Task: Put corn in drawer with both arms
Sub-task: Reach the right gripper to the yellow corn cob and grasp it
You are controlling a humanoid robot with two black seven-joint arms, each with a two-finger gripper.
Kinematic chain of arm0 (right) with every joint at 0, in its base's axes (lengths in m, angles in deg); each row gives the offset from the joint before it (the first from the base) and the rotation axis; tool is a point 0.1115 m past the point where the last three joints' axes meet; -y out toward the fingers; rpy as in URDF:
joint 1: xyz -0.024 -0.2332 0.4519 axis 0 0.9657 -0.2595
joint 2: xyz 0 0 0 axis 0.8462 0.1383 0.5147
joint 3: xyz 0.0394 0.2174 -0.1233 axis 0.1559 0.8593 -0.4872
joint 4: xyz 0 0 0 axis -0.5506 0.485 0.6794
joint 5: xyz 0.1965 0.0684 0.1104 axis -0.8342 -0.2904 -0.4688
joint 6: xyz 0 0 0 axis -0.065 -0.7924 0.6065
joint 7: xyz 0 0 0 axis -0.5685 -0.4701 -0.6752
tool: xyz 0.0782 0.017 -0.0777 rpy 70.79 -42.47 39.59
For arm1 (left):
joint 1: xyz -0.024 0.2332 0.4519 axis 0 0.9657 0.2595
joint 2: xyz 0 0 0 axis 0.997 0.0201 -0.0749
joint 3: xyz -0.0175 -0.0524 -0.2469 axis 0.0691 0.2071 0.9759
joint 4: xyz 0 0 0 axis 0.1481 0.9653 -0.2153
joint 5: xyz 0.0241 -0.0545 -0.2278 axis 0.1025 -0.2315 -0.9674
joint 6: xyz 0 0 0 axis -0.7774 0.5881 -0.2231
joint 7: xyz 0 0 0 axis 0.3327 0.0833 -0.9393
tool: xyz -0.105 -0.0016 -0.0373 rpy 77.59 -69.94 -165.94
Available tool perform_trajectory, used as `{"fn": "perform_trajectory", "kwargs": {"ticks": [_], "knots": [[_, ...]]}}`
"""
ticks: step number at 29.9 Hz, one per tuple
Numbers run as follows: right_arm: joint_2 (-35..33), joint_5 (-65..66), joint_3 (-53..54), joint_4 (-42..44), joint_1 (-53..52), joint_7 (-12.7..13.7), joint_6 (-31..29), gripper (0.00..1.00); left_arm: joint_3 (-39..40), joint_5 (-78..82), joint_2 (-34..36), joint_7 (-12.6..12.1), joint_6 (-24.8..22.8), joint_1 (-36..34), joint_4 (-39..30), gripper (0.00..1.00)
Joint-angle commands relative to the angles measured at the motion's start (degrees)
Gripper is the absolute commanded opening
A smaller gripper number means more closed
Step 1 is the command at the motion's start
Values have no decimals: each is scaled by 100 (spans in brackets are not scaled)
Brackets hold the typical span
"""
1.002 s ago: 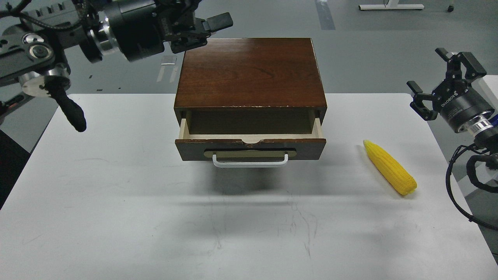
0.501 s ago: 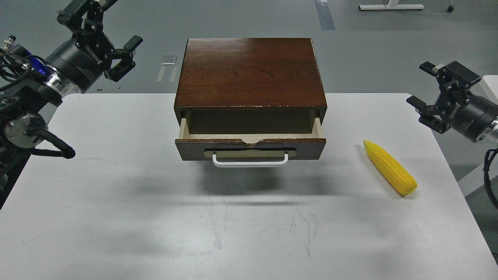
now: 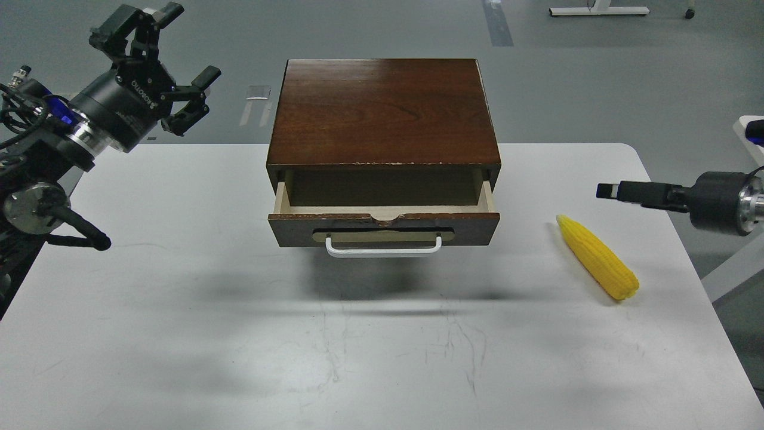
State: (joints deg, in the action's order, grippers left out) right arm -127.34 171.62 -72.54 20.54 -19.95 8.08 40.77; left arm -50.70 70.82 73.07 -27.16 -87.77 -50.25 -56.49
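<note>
The yellow corn lies on the white table at the right, pointing away and to the left. The drawer with its white handle is pulled partly out of the dark brown cabinet, and what shows of its inside is empty. My left gripper is open and empty, held high beyond the table's far left corner. My right gripper points left, slanting down, above and to the right of the corn. It is seen edge-on, so its fingers cannot be told apart.
The cabinet stands at the table's far middle. Grey floor lies beyond the table, with a white stand base far back. My left arm's elbow and cables hang over the table's left edge.
My right gripper has turned and swung down from pointing up-left to pointing left and slanting down, closer to the corn. My left gripper has moved left and down. The corn and drawer have not moved.
</note>
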Motion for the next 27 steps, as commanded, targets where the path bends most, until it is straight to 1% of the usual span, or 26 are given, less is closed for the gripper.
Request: {"fn": "perform_trajectory", "kwargs": {"ticks": [1,2,5,13,17,25,26,27], "knots": [[265,858,-1099,300,-557,2,358,100,0,4,3,0,1,1,-35,98],[432,1017,-1469,484,-733,2,517,100,0,4,-6,0,1,1,-44,98],[872,1124,-1946,855,-963,2,737,100,0,4,-6,0,1,1,-44,98],[1444,1141,-2508,1382,-1016,2,773,100,9,4,29,-8,-16,1,-53,98],[1506,1142,-2755,1392,-1016,2,878,100,9,4,64,-8,-34,1,-61,98],[1559,1142,-2782,1514,-832,2,1010,100,9,4,73,-8,-60,1,-61,98],[1559,1142,-2782,1549,-814,2,1036,99,9,4,73,-8,-60,1,-61,98],[1559,1142,-2782,1602,-805,2,1080,95,9,4,73,-8,-60,1,-61,98]]}}
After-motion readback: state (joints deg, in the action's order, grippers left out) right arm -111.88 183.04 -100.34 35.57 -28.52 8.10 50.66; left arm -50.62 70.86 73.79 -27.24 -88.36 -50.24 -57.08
